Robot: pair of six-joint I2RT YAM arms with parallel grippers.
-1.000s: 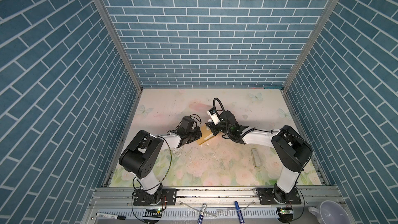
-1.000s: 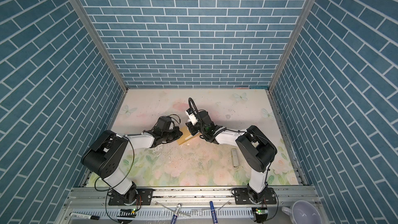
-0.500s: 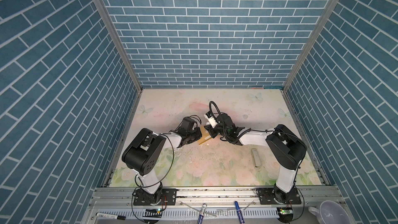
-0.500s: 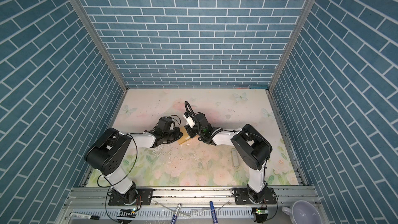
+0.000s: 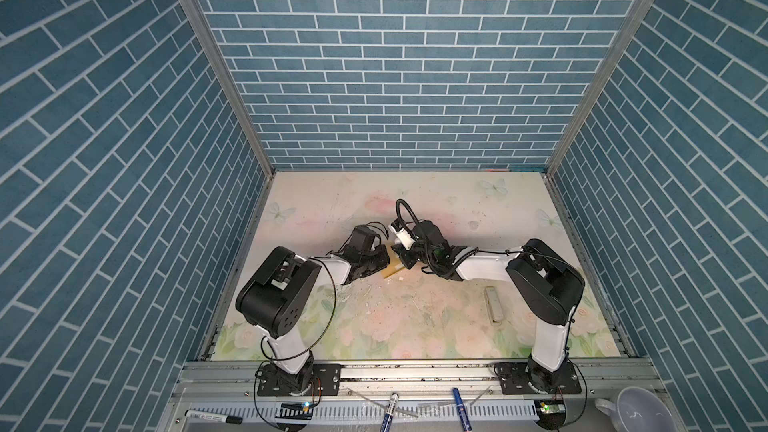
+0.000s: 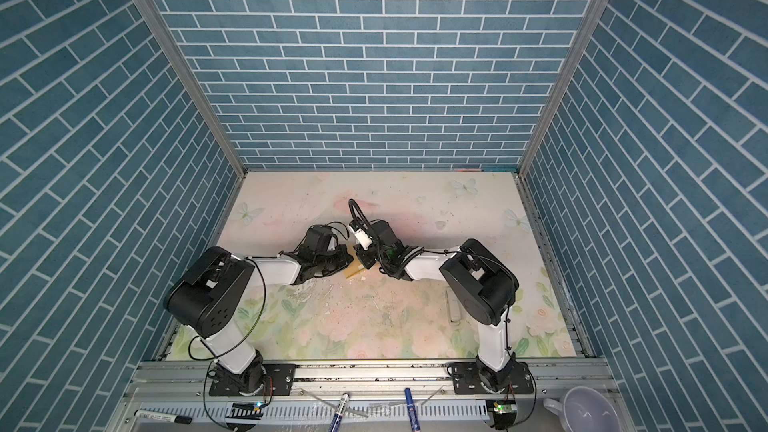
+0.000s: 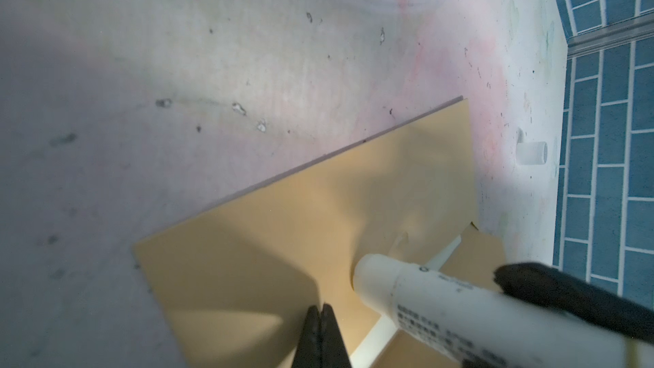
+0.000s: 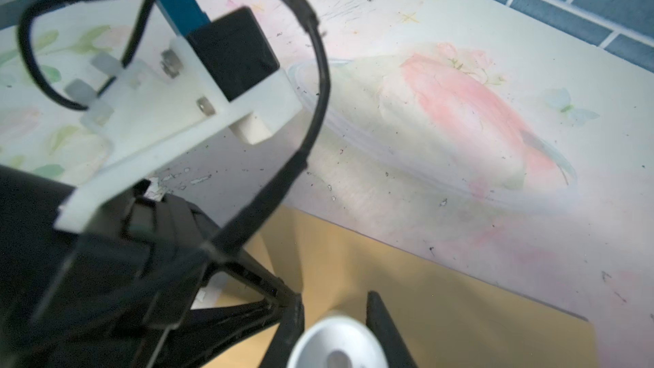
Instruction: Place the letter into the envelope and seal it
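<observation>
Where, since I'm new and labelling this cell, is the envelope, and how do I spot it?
On the floral table, look to the middle, where the left end effector and the right end effector meet. The envelope lies flat beneath them. It is the only plain mustard-yellow sheet there, unlike the white tube that the right one holds.

Both top views look down from high over the whole tabletop (image 5: pixel 436 317). Wrist views look closely past the left gripper (image 7: pixel 321 309) and right gripper (image 8: pixel 334 309), sharing the envelope (image 7: pixel 318 207) ahead.
</observation>
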